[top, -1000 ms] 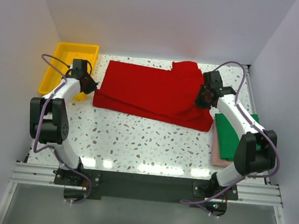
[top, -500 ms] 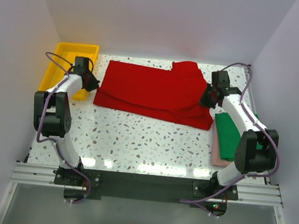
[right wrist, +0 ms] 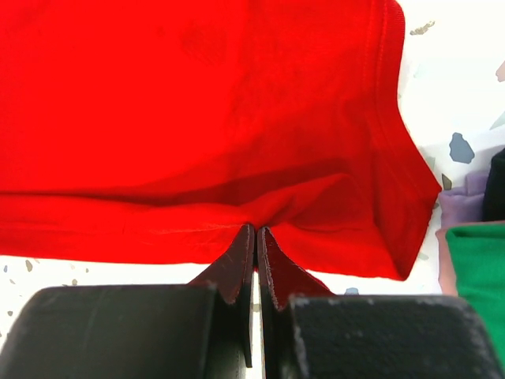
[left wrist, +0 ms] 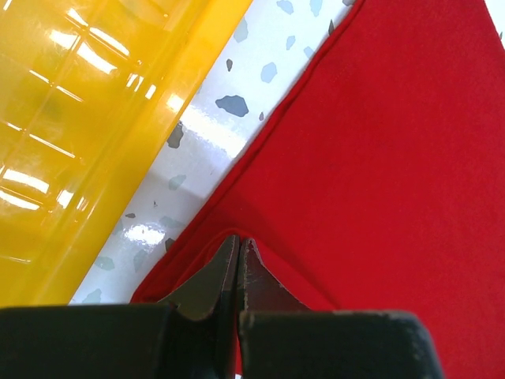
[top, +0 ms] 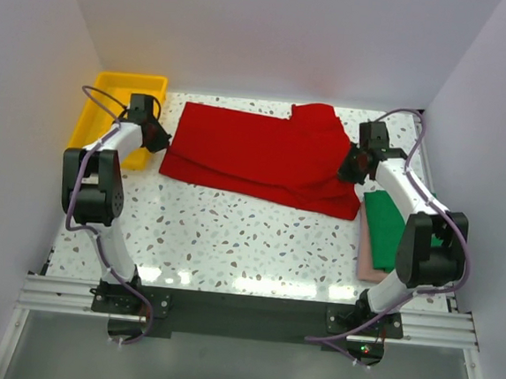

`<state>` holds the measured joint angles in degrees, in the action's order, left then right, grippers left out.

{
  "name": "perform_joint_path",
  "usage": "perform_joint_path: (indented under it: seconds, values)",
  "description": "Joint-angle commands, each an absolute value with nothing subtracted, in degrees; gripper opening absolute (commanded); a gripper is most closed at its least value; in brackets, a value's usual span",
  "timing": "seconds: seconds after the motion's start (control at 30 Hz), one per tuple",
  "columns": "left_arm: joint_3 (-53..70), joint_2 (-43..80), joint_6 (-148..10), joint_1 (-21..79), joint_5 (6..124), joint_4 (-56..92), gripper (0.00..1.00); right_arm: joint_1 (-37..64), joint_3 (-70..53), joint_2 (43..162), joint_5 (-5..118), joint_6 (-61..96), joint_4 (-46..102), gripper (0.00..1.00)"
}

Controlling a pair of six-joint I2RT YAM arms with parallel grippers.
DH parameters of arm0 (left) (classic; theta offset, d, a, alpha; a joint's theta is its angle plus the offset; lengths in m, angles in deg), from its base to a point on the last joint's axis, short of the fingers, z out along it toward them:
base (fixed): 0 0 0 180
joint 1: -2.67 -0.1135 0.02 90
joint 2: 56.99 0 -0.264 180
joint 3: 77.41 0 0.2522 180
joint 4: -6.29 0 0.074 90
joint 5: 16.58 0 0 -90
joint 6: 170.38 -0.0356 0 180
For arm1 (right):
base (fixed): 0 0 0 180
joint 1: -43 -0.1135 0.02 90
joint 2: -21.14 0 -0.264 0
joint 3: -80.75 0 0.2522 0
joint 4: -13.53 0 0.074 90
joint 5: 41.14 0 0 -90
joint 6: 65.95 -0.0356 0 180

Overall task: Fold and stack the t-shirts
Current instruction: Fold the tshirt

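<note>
Red shirt lies part-folded across the far surface. We find left fingers and right fingers closed, pinching its opposite ends. Green shirt sits folded on a pink one. Remaining, we judge: finish folding, then stack.

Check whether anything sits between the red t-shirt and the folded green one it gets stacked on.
No loose object does: the red t-shirt lies right beside the green t-shirt. Only the right arm itself crosses above the green t-shirt's far end.
</note>
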<state>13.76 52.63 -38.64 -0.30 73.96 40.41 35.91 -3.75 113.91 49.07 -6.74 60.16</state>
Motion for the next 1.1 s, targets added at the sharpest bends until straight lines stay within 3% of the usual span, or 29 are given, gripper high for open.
perform_joint_path:
  seconds: [0.0, 0.43, 0.7, 0.73, 0.77, 0.8, 0.87, 0.9, 1.0, 1.07]
  values:
    - [16.33, 53.22, -39.59, -0.23, 73.95, 38.60, 0.00, 36.94, -4.55, 115.26, 50.35, -5.66, 58.14, 0.00]
    - [20.90, 57.26, -39.94, -0.06, 73.69, 39.56, 0.00, 39.49, -8.95, 121.33, 53.78, -6.10, 56.74, 0.00]
    - [22.93, 58.32, -40.82, -0.24, 72.56, 39.13, 0.14, 40.37, -12.89, 125.89, 55.71, -6.54, 55.95, 0.00]
    - [23.01, 58.32, -41.09, -0.24, 72.37, 38.69, 0.17, 40.54, -13.43, 126.43, 55.98, -6.54, 55.51, 0.03]
    - [23.01, 58.41, -41.44, -0.32, 71.76, 38.43, 0.27, 40.63, -14.74, 127.30, 56.33, -6.45, 55.51, 0.07]
    - [23.10, 58.41, -41.61, -0.32, 71.32, 38.42, 0.32, 40.63, -15.36, 128.44, 56.59, -6.37, 55.77, 0.22]
    - [23.02, 58.06, -42.14, -0.32, 70.88, 38.16, 0.46, 40.81, -16.68, 129.50, 57.21, -6.10, 56.12, 0.36]
    - [22.49, 57.80, -42.14, -0.32, 70.70, 38.07, 0.49, 40.98, -16.95, 129.60, 57.38, -6.10, 56.21, 0.45]
    - [20.57, 55.60, -42.58, -0.32, 70.61, 37.28, 0.51, 41.07, -17.74, 128.90, 57.12, -5.93, 56.47, 0.59]
    - [18.80, 53.14, -42.06, -0.24, 70.26, 36.67, 0.51, 41.16, -18.26, 128.20, 57.30, -5.75, 57.44, 0.59]
